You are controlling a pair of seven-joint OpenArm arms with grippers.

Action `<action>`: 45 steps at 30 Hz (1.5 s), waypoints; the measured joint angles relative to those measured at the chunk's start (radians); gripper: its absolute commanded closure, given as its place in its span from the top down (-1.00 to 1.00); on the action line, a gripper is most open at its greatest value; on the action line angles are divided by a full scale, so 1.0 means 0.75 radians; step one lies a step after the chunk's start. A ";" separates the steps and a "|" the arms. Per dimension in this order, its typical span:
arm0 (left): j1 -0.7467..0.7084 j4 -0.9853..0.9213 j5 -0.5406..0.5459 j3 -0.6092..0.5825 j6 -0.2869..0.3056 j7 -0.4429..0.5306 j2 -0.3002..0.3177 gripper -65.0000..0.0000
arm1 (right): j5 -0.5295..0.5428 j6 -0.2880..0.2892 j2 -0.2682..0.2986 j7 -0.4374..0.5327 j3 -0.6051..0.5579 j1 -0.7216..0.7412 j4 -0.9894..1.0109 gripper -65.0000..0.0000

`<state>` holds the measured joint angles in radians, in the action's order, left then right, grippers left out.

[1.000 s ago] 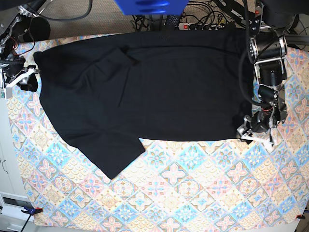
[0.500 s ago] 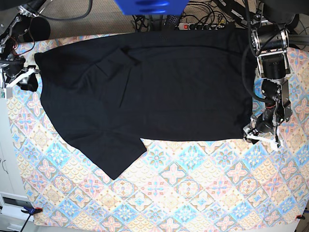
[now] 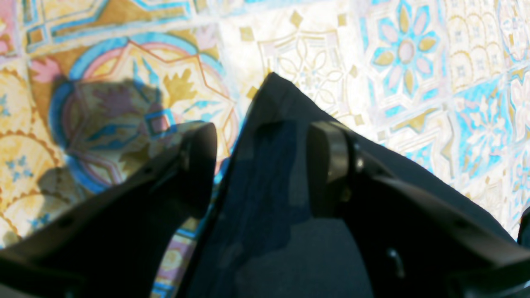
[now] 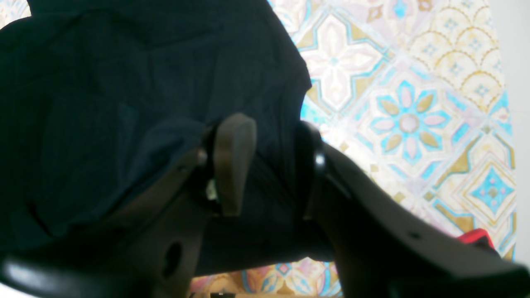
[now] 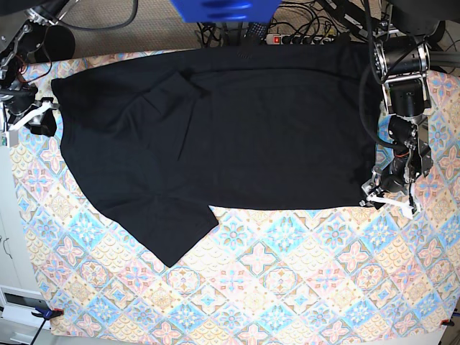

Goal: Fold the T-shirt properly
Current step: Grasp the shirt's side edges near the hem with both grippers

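Note:
The black T-shirt (image 5: 215,129) lies spread flat on the patterned tablecloth (image 5: 287,287), with one sleeve (image 5: 172,233) pointing toward the front. My left gripper (image 5: 386,199) is at the shirt's front right corner. In the left wrist view it (image 3: 261,165) is open, with the pointed corner of the shirt (image 3: 273,107) lying between its fingers. My right gripper (image 5: 36,115) is at the shirt's far left edge. In the right wrist view it (image 4: 275,165) is partly open above the black cloth (image 4: 145,82).
Cables and a power strip (image 5: 302,39) lie behind the table's back edge, and a blue object (image 5: 223,8) hangs over it. Bare patterned cloth fills the front half. A red item (image 4: 476,238) shows at the table's edge in the right wrist view.
My left gripper has moved a little to the right in the base view and settled at the shirt's front right corner. The right arm and the shirt have not moved.

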<state>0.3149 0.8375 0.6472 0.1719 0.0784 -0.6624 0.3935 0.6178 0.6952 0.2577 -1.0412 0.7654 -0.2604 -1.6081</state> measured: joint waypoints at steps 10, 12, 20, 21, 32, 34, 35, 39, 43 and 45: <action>-0.016 0.000 -0.005 -0.006 0.004 0.015 -0.049 0.05 | 0.000 0.000 0.000 0.000 0.000 0.000 0.000 -0.38; -0.010 -0.027 0.001 -0.006 0.007 0.037 -0.060 0.05 | 0.000 0.000 0.000 0.000 0.000 0.000 0.000 -0.38; -0.001 -0.045 0.005 -0.079 0.006 0.063 -0.086 -0.63 | 0.004 0.000 0.000 -0.001 0.000 -0.001 0.000 -0.38; 0.003 -0.045 0.014 -0.090 0.007 0.054 -0.090 -0.75 | 0.004 0.000 0.000 -0.001 0.000 -0.001 0.000 -0.38; 0.018 -0.011 0.005 -0.102 0.029 0.006 -0.118 -1.00 | -0.184 0.001 0.039 -0.016 -0.069 0.045 0.004 -0.38; -0.007 0.089 0.003 -0.133 0.030 -0.009 -0.125 -1.00 | -0.283 -0.002 0.070 -0.007 -0.153 0.099 0.005 -0.38; -0.012 0.137 0.001 -0.166 0.030 -0.017 -0.126 -1.00 | -0.318 0.001 0.070 0.012 -0.193 0.132 0.005 -0.38; -0.036 0.342 0.015 -0.197 0.047 -0.120 -0.129 -1.00 | -0.507 0.005 0.055 -0.003 -0.360 0.256 0.013 -0.38; -0.134 0.535 0.011 -0.190 0.044 -0.152 -0.112 -1.00 | -0.582 0.007 0.067 0.032 -0.493 0.430 0.097 -0.38; -0.178 0.604 0.007 -0.192 0.042 -0.162 -0.107 -1.00 | -0.583 0.008 0.071 0.031 -0.521 0.503 0.219 -0.38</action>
<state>0.1814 1.2903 0.6525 0.0280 0.1097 -0.7837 0.3134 0.1802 0.7013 0.3111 -1.0183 0.3744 0.1169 -1.4437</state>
